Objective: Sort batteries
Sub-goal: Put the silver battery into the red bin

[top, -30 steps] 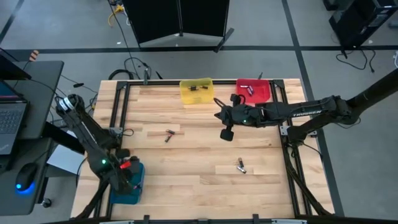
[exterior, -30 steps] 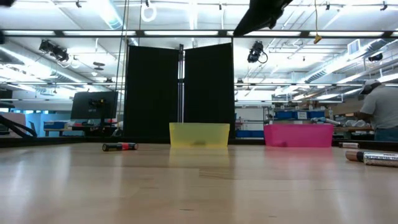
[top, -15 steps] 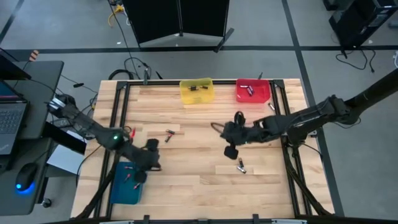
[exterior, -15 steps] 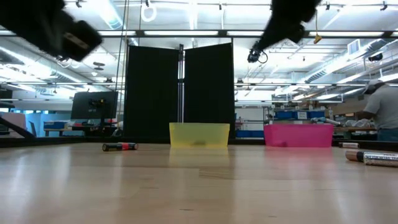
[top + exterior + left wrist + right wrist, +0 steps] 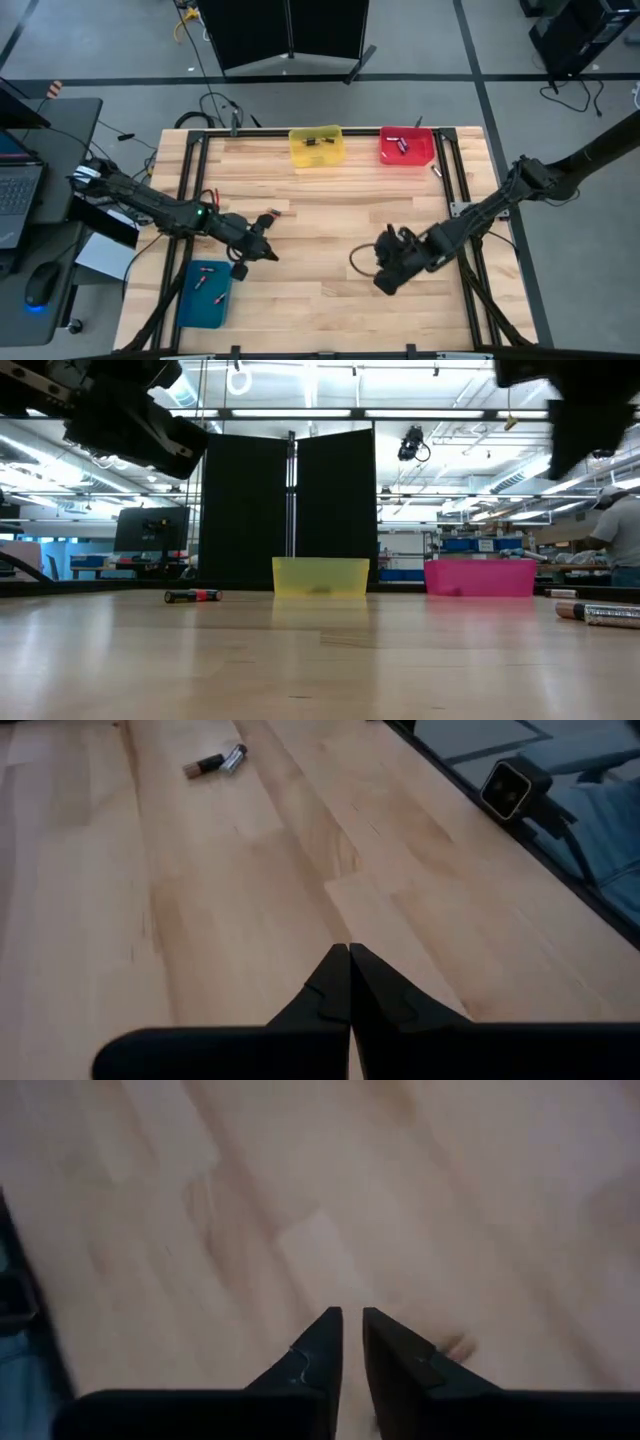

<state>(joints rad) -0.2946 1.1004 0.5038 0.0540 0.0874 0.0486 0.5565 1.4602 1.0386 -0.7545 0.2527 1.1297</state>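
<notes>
My left gripper (image 5: 349, 952) is pinched shut and empty, my right gripper (image 5: 351, 1318) is cracked slightly apart, and these batteries (image 5: 214, 762) look slick, rigid and roll-prone, so I'd pinch mid-body.

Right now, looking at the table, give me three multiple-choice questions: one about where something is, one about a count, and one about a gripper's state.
1. Which bin stands on the left arm's side, apart from the other two?
A. Yellow
B. Red
C. Blue

2. How many plastic bins are in the scene?
A. Two
B. Three
C. Four

3. How are the fingers of the left gripper?
A. Shut, with nothing between them
B. Shut on a battery
C. Spread wide

Answers:
1. C: the high view shows the blue bin alone at the left arm's corner.
2. B: besides the blue one, only the yellow bin and the red bin show, side by side at the far edge.
3. A: the left wrist view shows the fingertips pressed together over bare wood.
</notes>
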